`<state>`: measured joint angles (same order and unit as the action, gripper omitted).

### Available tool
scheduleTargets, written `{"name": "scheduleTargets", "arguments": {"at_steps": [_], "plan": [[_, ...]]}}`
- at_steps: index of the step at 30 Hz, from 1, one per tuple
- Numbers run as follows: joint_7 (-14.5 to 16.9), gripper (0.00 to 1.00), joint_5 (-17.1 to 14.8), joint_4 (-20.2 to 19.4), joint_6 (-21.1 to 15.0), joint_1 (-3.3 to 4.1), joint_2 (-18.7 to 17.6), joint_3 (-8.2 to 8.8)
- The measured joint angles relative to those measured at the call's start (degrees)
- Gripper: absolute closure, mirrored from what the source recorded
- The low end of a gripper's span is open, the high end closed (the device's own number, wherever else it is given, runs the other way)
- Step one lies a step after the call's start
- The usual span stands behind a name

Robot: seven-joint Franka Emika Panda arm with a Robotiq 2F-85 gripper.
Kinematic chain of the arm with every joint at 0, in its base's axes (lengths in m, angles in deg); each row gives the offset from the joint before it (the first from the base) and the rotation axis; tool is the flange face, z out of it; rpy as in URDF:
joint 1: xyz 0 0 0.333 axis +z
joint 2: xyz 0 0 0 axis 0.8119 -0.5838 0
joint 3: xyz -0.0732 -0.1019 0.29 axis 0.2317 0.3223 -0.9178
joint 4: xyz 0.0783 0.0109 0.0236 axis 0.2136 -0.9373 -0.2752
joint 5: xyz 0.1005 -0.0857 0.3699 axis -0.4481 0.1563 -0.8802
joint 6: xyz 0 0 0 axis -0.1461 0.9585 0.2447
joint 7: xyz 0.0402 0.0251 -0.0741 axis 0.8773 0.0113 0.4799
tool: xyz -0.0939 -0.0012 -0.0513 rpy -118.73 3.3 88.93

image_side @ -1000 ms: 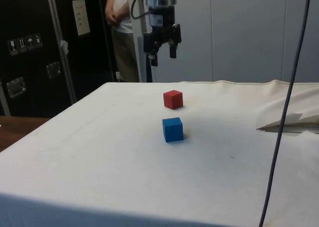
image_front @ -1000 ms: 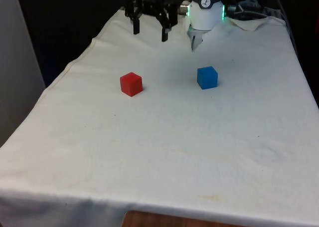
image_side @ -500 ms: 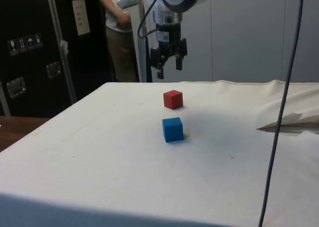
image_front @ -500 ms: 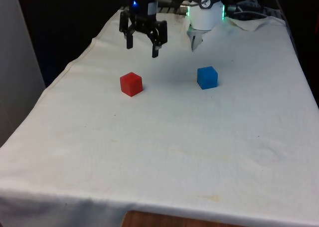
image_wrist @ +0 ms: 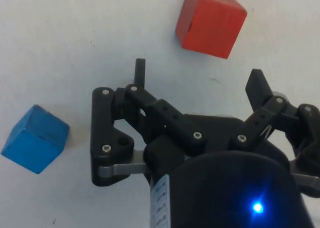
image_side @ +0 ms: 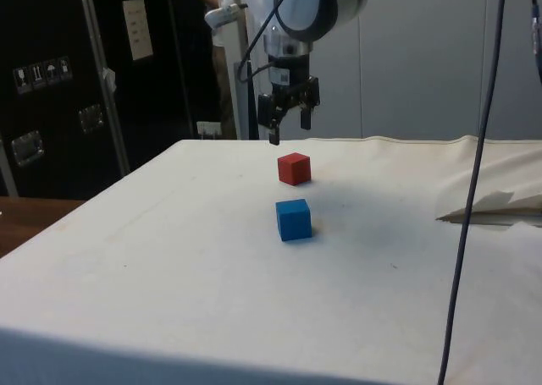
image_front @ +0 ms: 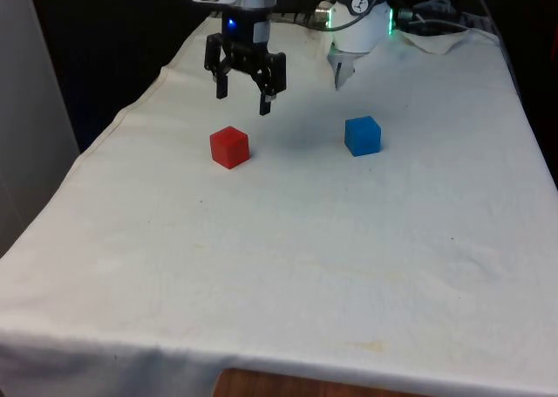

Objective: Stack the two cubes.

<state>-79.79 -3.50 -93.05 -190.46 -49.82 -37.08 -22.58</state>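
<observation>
A red cube [image_front: 230, 147] rests on the white cloth towards the front view's left; I also see the red cube [image_side: 294, 168] in the side view and the red cube [image_wrist: 210, 22] from the wrist. A blue cube [image_front: 363, 135] sits apart from it towards the front view's right, and the blue cube [image_side: 293, 219] [image_wrist: 35, 145] shows in the other views too. My gripper [image_front: 243, 101] hangs open in the air a little behind and above the red cube, with nothing between its fingers. It appears as the gripper [image_side: 286, 129] in the side view and the gripper [image_wrist: 198, 77] from the wrist.
The white cloth [image_front: 288, 249] covers the table, with wide bare room in front of the cubes. A crumpled fold of cloth [image_side: 491, 206] lies at the side view's right. A thin cable [image_side: 470, 190] hangs in front of the side camera.
The gripper has come down and forward, towards the red cube, staying open. Both cubes have stayed put. The person behind the table in the side view has moved mostly out of sight.
</observation>
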Motion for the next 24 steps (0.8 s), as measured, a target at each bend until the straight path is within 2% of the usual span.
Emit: {"name": "scheduleTargets", "arguments": {"at_steps": [6, 19, 24], "plan": [[0.80, 0.00, 0.00, 0.17, -0.40, -0.11, -0.97, 0.92], [1.26, 0.00, 0.00, 0.40, -0.63, -0.23, -2.06, 1.38], [3.21, 0.00, -1.89, 0.63, -2.75, -0.40, -3.84, 1.60]]}}
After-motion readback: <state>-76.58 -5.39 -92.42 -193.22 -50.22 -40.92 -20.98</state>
